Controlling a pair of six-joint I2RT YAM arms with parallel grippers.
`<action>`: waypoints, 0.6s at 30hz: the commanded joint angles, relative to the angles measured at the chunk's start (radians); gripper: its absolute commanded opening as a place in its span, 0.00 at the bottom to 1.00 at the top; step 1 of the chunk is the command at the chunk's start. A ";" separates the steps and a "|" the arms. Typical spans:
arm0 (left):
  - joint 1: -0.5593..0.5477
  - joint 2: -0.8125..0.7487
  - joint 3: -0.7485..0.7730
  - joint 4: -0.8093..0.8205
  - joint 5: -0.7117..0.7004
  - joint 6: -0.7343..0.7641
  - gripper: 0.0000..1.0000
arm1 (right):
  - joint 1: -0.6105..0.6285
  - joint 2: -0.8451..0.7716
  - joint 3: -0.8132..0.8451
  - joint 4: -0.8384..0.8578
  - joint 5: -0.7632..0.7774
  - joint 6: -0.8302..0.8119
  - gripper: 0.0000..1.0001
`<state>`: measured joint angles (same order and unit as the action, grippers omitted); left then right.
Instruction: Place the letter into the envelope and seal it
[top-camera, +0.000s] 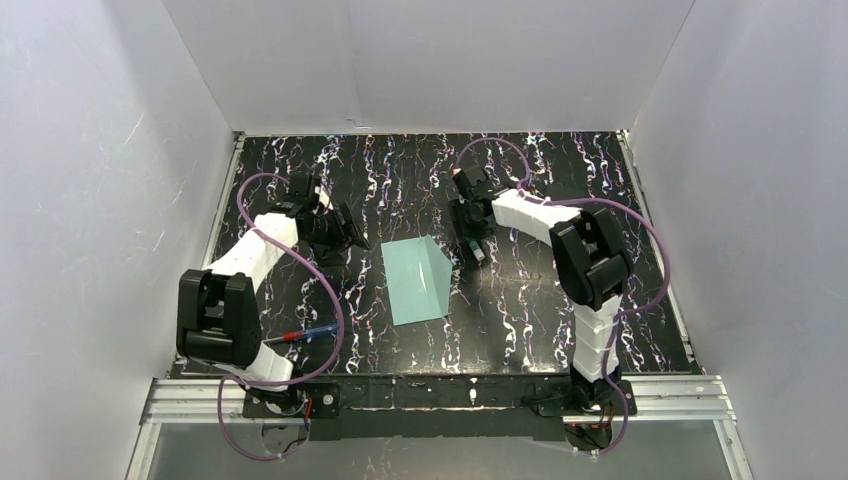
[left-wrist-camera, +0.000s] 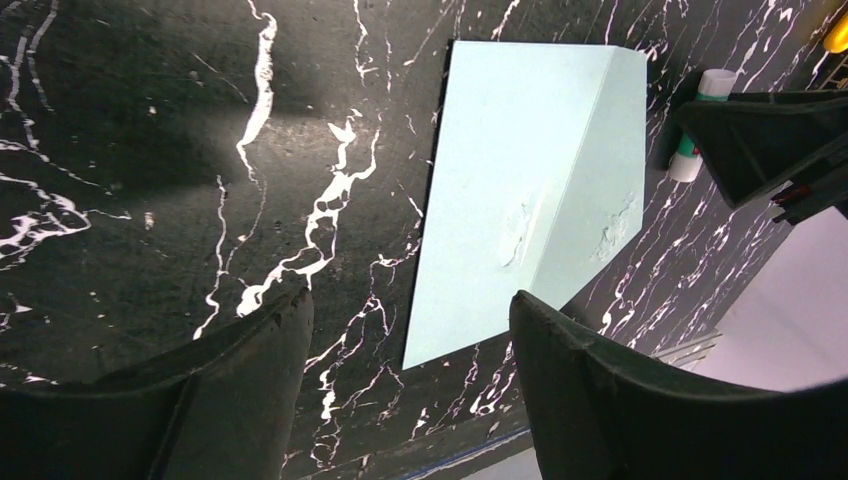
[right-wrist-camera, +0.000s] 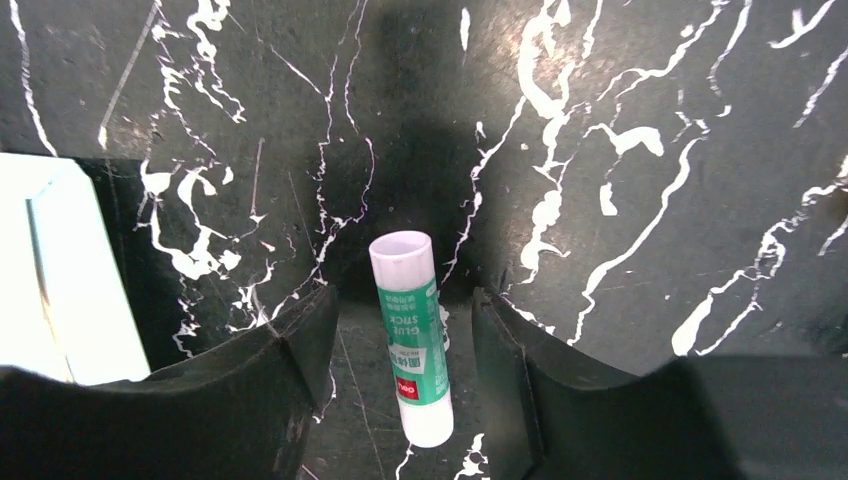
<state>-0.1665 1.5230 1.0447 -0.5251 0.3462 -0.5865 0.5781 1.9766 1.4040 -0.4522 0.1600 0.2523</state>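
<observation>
Straddling glue stick (right-wrist-camera: 411, 337) with right gripper (right-wrist-camera: 402, 300), fingers spread | hovering left gripper (left-wrist-camera: 408, 305) spread, empty | seeing envelope (top-camera: 418, 281) lying flat mid-scene, left of stick; letter unseen | judging envelope light, floppy; advising pinching an edge

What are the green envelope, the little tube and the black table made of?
The envelope looks like matte paper: flat, a crisp fold, small dents. The glue stick seems to be smooth plastic, with a printed green label. The table has a shiny black marble look; stone or printed sheet, I cannot tell.
</observation>
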 joint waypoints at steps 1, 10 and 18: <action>0.024 -0.045 0.034 -0.066 -0.024 0.040 0.70 | -0.002 0.022 0.063 -0.066 -0.017 -0.035 0.59; 0.039 -0.068 0.037 -0.056 -0.003 0.034 0.71 | -0.014 0.048 0.030 -0.061 -0.040 -0.017 0.36; 0.059 -0.101 0.064 -0.100 -0.068 0.079 0.81 | -0.036 -0.141 -0.107 0.156 -0.102 0.024 0.14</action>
<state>-0.1238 1.4971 1.0653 -0.5877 0.2924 -0.5537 0.5617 1.9755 1.3739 -0.4381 0.1200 0.2447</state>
